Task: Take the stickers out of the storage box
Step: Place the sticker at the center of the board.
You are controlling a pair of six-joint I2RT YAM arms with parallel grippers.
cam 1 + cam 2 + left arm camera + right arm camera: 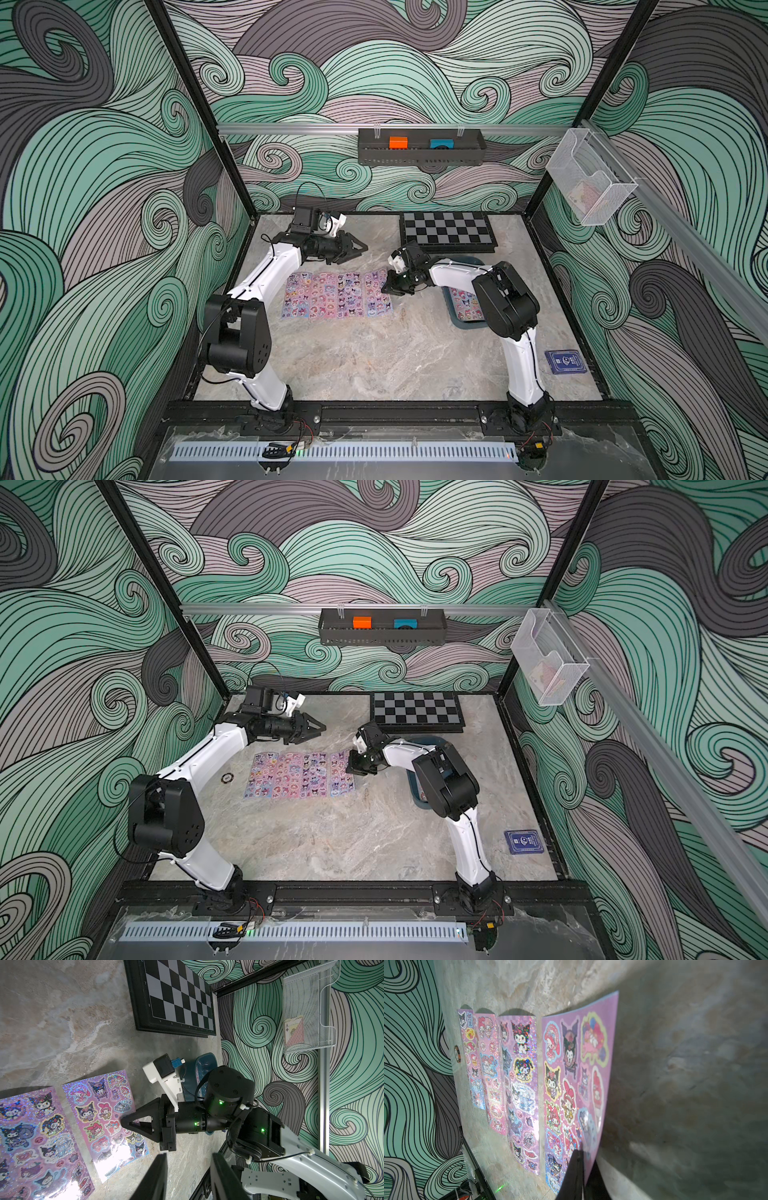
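Nearest us in both top views ran the slotted rail (345, 451) in front of the arm bases. Beyond it, four of the stickers (332, 295) lay in a row on the table (374, 361), out of the storage box (467, 327). We saw at least one remaining sheet (465, 306) inside that box, partly under the right arm, so we judged the task well along but unfinished. We found the left gripper (355, 252) hovering behind the row, holding nothing.

From the left wrist, its jaws stood partly apart with bare table between them. The right gripper (127, 1124) met the edge of the fourth sheet (108, 1118).

From the right wrist, we saw the right jaws pinched on that sheet's near edge, which bowed up off the table. We reckoned it needed only to be released.
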